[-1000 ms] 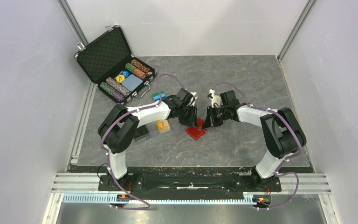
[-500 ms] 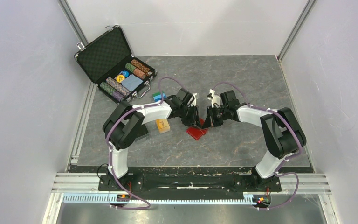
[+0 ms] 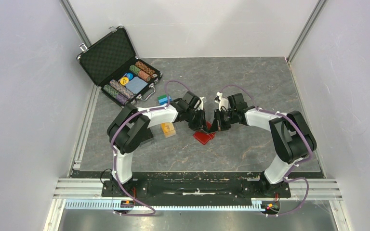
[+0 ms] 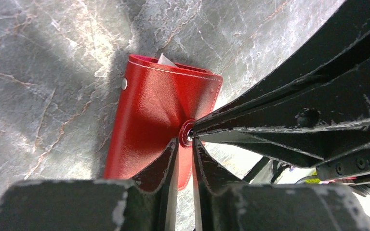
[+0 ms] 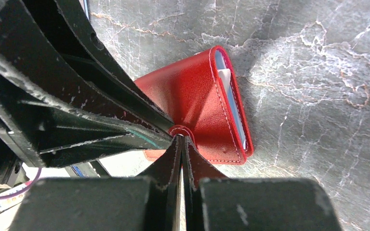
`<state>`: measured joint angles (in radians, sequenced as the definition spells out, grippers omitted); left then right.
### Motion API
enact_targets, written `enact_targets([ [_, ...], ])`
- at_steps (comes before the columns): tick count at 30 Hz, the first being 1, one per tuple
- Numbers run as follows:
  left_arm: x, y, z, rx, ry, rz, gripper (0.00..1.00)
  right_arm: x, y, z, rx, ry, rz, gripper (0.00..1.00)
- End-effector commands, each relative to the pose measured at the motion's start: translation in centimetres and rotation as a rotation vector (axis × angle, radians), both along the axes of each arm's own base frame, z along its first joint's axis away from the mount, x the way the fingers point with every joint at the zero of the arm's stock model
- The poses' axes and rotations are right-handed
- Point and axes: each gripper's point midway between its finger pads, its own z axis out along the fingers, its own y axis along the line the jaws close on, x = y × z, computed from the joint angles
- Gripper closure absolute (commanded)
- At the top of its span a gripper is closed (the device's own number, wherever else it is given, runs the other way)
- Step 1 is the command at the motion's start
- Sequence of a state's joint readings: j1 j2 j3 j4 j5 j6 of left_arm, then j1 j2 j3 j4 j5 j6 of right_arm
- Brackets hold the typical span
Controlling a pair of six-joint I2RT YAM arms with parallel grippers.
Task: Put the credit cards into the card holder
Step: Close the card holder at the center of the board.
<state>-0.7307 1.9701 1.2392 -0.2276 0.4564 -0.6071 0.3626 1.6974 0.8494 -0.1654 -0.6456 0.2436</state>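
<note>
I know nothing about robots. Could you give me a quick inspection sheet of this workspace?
Surface: grey marbled table, nothing spilled seen.
Job's things: red wallet on table, pale card tucked inside.
Clutter: open chip case; small blue-green item; small orange box left of the wallet.
Grippers: right gripper shut at wallet's snap; left gripper nearly closed there, grip unclear.
Cables: purple cables arch above the table, no snag seen.
Surroundings: white walls, metal frame.
</note>
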Motion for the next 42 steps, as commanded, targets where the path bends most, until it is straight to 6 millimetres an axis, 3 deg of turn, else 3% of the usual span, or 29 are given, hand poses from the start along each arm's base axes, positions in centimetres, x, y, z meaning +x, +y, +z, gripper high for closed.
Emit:
enact_targets([
  [1,0.4,-2.2,2.1,-0.113,-0.008,-0.029,0.78,1.7,0.6,1.4,0.02,-0.07,-0.001,1.0],
  [8,0.5,-2.0,2.3,-0.106,-0.028,-0.028,0.98,1.8,0.6,1.8,0.022,-0.081,-0.003,1.0],
  [27,1.4,-0.4,3.4,-0.03,-0.116,0.011,0.98,2.7,0.8,4.5,0.035,-0.141,-0.008,1.0],
  [42,1.3,0.3,3.1,0.005,-0.113,0.038,0.98,2.5,0.2,3.1,-0.014,-0.119,-0.009,1.0],
])
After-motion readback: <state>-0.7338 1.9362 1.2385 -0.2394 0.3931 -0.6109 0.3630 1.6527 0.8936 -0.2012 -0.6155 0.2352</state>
